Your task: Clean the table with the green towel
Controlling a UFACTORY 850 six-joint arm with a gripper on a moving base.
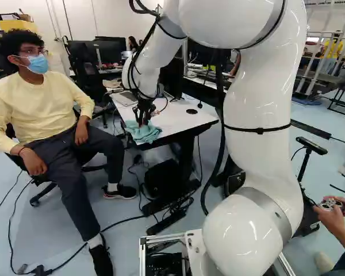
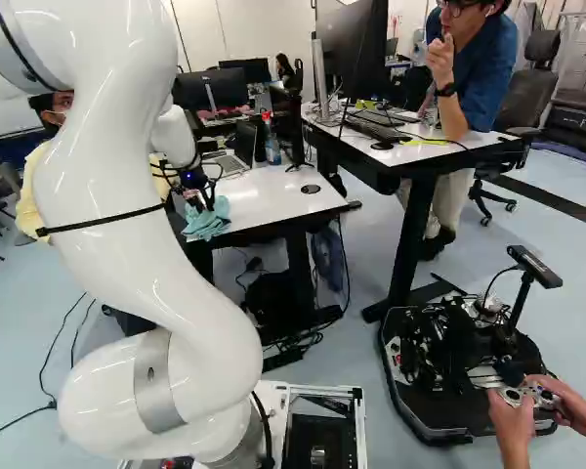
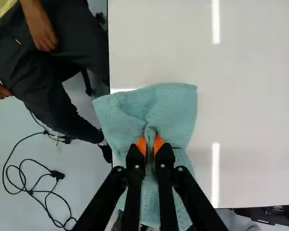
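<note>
The hand [image 3: 150, 147] is clamping the towel [image 3: 171, 110], left of centre in the left base view. The table [image 1: 181, 118] is extending rightward there, the likely wiping direction.

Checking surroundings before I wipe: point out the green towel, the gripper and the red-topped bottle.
Green towel [image 3: 172, 108]: wrist view, cloth ahead of the fingertips.
Gripper [image 3: 150, 146]: wrist view, midway between its fingertips.
Red-topped bottle [image 2: 272, 149]: right base view, its body.
</note>
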